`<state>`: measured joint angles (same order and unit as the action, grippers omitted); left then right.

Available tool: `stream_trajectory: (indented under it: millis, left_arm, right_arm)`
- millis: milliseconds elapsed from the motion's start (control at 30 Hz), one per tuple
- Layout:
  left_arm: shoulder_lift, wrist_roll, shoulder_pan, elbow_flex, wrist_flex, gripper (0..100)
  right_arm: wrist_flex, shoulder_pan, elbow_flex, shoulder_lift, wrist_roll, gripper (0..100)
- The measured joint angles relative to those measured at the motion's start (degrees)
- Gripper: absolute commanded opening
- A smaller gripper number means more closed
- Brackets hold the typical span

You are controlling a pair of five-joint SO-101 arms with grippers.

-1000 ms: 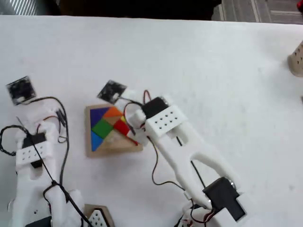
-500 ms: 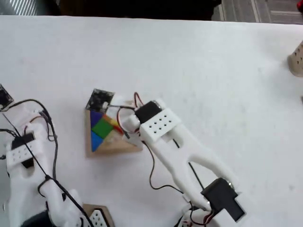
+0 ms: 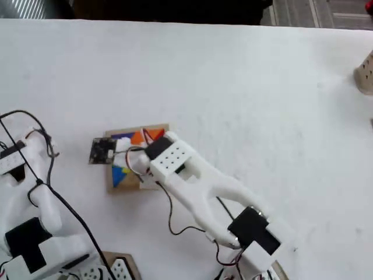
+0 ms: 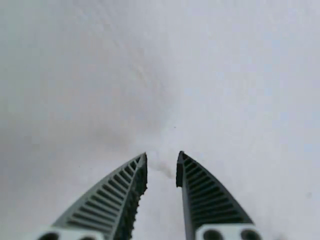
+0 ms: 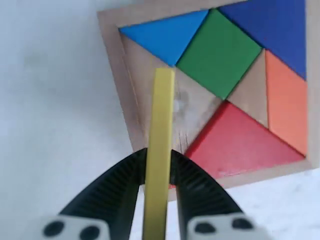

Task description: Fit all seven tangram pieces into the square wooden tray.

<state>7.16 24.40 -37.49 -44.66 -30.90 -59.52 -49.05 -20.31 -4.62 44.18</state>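
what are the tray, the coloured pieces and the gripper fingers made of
The tray: looks like bare light wood, matt, with faint grain on its floor. The green piece and the yellow piece, held on edge: probably painted wood in smooth flat colour; the paint hides any grain, so plastic is possible. The fingers of the right gripper: dark ribbed plastic, matt, by the look.

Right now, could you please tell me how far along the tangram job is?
Five pieces already sit in the wooden tray: light blue triangle, green square, dark blue triangle, orange piece, red triangle. In hand: the right claw grips the yellow piece on edge over the tray's bare patch. Left: laying it flat there, and probably filling the small gap between green, orange and red.
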Motion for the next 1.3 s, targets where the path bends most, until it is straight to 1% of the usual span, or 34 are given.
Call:
stream_trajectory:
  millis: [133, 233, 433, 500, 567, 667, 733, 867, 1033, 1167, 1300]
  left_arm:
    - [-0.53, 4.22, -2.99, 0.26, 0.53, 12]
    - [-0.7, 6.86, -6.68, 0.26, 1.23, 12]
    - [-0.7, 11.43, -13.45, 2.9, 1.23, 12]
    - [-0.7, 11.96, -14.42, 3.78, 0.88, 12]
    - [-0.7, 12.13, -15.82, 4.92, -0.26, 12]
    - [-0.7, 12.13, -18.55, 5.98, -0.88, 12]
    - [-0.7, 12.13, -20.04, 6.24, -0.88, 12]
    - [-0.7, 12.13, -20.92, 6.33, -0.88, 12]
    - [-0.7, 12.13, -20.84, 6.33, -0.88, 12]
    - [-0.7, 12.13, -20.84, 6.33, -0.88, 12]
    - [-0.7, 12.13, -20.31, 6.33, -1.76, 12]
  right_arm:
    - [4.04, -1.32, 0.0, -0.35, 0.35, 1.8]
    - [6.86, -2.64, -0.18, -0.35, 0.18, 1.9]
    - [11.16, -2.64, -0.18, -0.35, -6.24, 1.9]
    - [12.48, -2.81, -0.18, -0.88, -9.41, 1.9]
    - [13.89, -3.6, -0.18, -3.08, -12.22, 4.5]
    - [15.74, -5.27, -0.18, -7.03, -13.01, 8.8]
    - [16.18, -6.51, -0.09, -8.53, -12.92, 9.8]
    - [16.18, -6.77, -0.09, -8.79, -13.01, 11.8]
    - [15.65, -6.68, -0.09, -8.79, -12.57, 21.5]
    - [11.08, -6.51, 1.14, -7.65, -12.48, 28.6]
    - [4.84, -6.86, 3.6, -5.19, -12.48, 29.6]
